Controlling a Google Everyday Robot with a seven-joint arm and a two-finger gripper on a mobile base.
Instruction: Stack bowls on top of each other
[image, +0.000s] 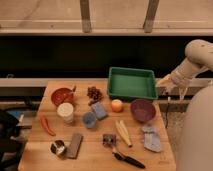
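Note:
A red-orange bowl (61, 95) sits at the table's back left. A dark purple bowl (142, 110) sits right of centre, tilted a little toward me. The two bowls are far apart, with several items between them. My gripper (171, 90) hangs from the white arm at the right, just off the table's right edge, beside the green tray and above and to the right of the purple bowl. It holds nothing that I can see.
A green tray (132, 83) stands at the back. A white cup (65, 112), small blue cup (89, 119), blue sponge (99, 110), orange fruit (117, 105), grapes (94, 93), red chilli (46, 125), banana (123, 132), grey cloth (151, 138), brush (120, 150), grey block (75, 145) and metal cup (58, 147) lie on the wooden table (95, 160).

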